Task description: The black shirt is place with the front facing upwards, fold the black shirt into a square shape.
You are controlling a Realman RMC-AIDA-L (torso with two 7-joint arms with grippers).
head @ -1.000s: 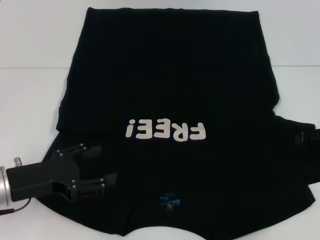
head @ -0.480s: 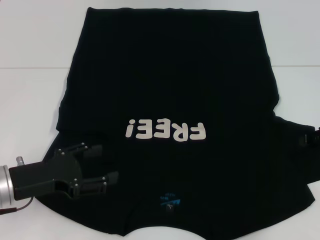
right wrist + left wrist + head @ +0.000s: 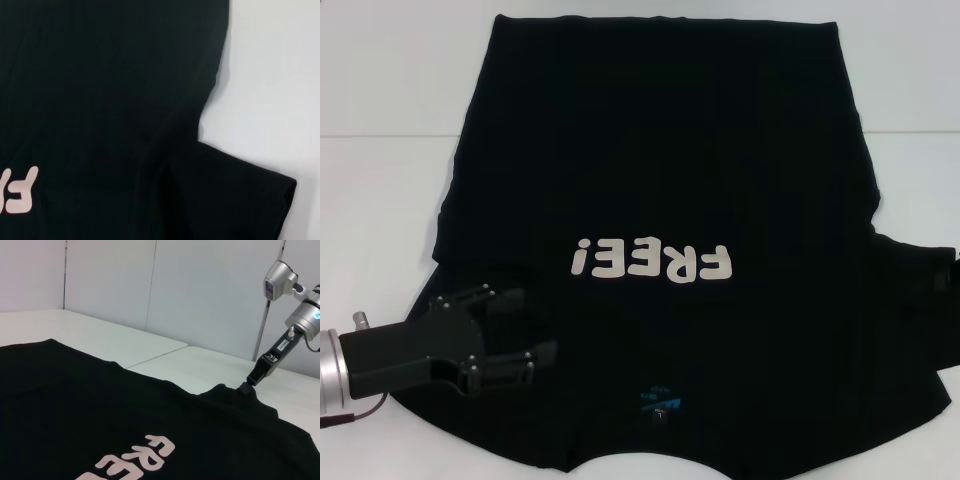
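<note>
So far the black shirt [image 3: 660,200] lies spread front-up on the white table [image 3: 380,200], its cream "FREE!" lettering [image 3: 653,262] readable from the far side and the small blue neck label [image 3: 657,402] close to the robot, so the collar is nearest and the hem farthest. No fold shows yet: the body is flat and both sleeves are out to the sides, so by the look of it the whole folding job is ahead.

The left claw [image 3: 525,330] sits low over the shirt's left sleeve and shoulder area, its two fingers apart with cloth beneath them; it does not appear clamped on anything. The right claw [image 3: 248,383], seen from the left wrist view, comes down onto the far sleeve, where the fabric rises in a small peak at its tip. That suggests a pinch, though I cannot tell whether its fingers are together or apart.

I'd judge this as the opening grasp of the sleeves, with side folds and a lengthwise fold left to make the square
</note>
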